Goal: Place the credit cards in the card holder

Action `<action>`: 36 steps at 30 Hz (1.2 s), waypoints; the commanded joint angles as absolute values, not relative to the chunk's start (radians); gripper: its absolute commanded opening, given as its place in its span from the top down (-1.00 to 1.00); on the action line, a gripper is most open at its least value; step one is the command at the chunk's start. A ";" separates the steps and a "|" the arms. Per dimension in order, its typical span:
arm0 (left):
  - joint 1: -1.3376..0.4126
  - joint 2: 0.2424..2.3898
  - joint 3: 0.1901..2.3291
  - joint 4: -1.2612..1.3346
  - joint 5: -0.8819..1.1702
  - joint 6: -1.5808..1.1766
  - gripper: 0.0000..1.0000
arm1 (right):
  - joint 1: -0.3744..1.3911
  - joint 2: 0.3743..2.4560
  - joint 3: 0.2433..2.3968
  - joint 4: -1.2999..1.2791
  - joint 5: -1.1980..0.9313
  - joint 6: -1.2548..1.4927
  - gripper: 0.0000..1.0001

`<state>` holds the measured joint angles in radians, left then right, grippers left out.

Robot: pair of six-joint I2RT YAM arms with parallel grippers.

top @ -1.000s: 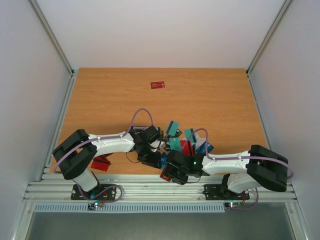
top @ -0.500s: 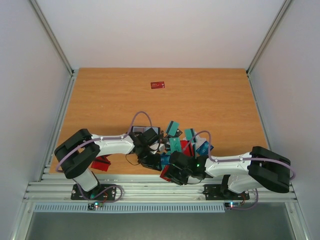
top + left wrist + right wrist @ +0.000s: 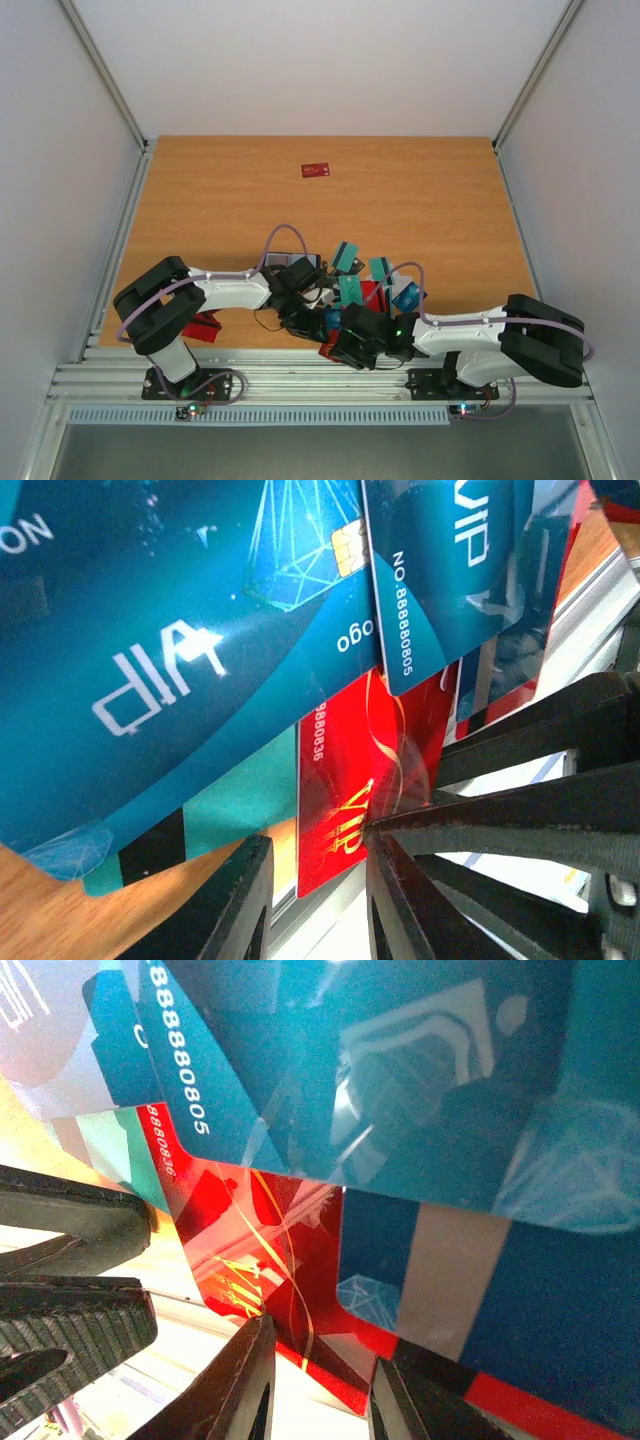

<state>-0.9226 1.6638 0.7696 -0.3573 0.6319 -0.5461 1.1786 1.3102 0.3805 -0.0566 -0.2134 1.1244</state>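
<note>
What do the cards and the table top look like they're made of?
The blue VIP card and the red card: apparently glossy plastic, since light glares off their printed faces; the blue one carries a metallic-looking chip. The table top: wood or wood-look laminate, matte, warm brown with faint grain; which of the two cannot be told.

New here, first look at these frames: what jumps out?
A jumbled heap of teal, red and blue cards sits at the near edge of the table. The left end effector and right end effector crowd over it, close together. One red card lies alone far back.
</note>
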 commanded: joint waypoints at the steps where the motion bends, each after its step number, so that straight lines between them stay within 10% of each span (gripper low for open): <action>1: -0.930 1.687 0.741 -0.342 0.589 -0.558 0.43 | 1.183 1.277 0.380 -0.173 -0.142 1.113 0.50; 36: -0.901 1.296 0.792 -0.655 0.322 -0.571 0.42 | 1.000 1.190 0.707 -0.668 -0.262 0.885 0.98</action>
<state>-0.9092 1.3380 0.7631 -0.6033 0.3702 -0.5713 1.0042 1.2137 0.6323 -0.5217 -0.2729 0.9676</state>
